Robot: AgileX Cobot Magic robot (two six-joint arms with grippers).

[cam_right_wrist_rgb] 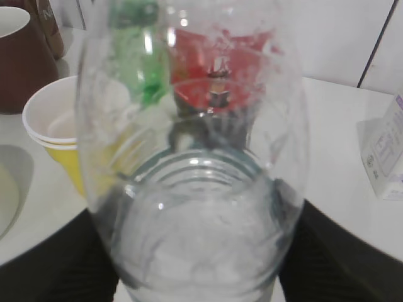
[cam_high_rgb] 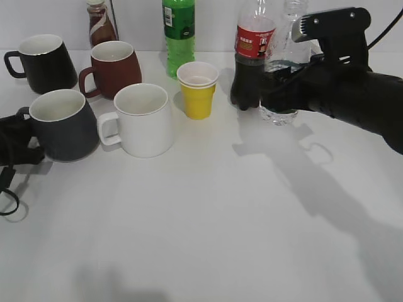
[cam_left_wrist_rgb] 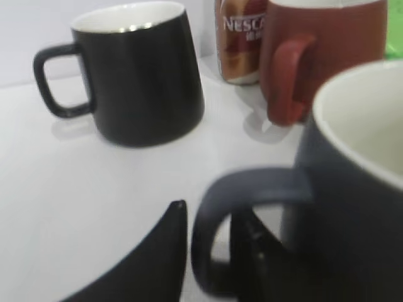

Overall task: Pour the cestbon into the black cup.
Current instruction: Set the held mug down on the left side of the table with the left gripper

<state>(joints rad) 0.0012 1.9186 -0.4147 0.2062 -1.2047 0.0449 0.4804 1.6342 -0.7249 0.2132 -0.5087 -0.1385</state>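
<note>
The cestbon (cam_high_rgb: 291, 25), a clear ribbed bottle, stands at the back right beside the cola bottle. My right gripper (cam_high_rgb: 277, 88) is shut around its middle. In the right wrist view the cestbon (cam_right_wrist_rgb: 195, 157) fills the frame between the two dark fingers of the right gripper (cam_right_wrist_rgb: 198, 258). The black cup (cam_high_rgb: 63, 126), a matte charcoal mug, stands upright at the left. My left gripper (cam_high_rgb: 16, 141) is at its handle. In the left wrist view the left gripper (cam_left_wrist_rgb: 211, 251) is opening around the handle of the black cup (cam_left_wrist_rgb: 352, 207), one finger through the loop.
A red-labelled cola bottle (cam_high_rgb: 254, 50), a green soda bottle (cam_high_rgb: 179, 31) and a brown Nescafe bottle (cam_high_rgb: 99, 25) stand at the back. A yellow cup (cam_high_rgb: 198, 88), a white mug (cam_high_rgb: 143, 119), a maroon mug (cam_high_rgb: 113, 68) and a jet-black mug (cam_high_rgb: 44, 61) surround the black cup.
</note>
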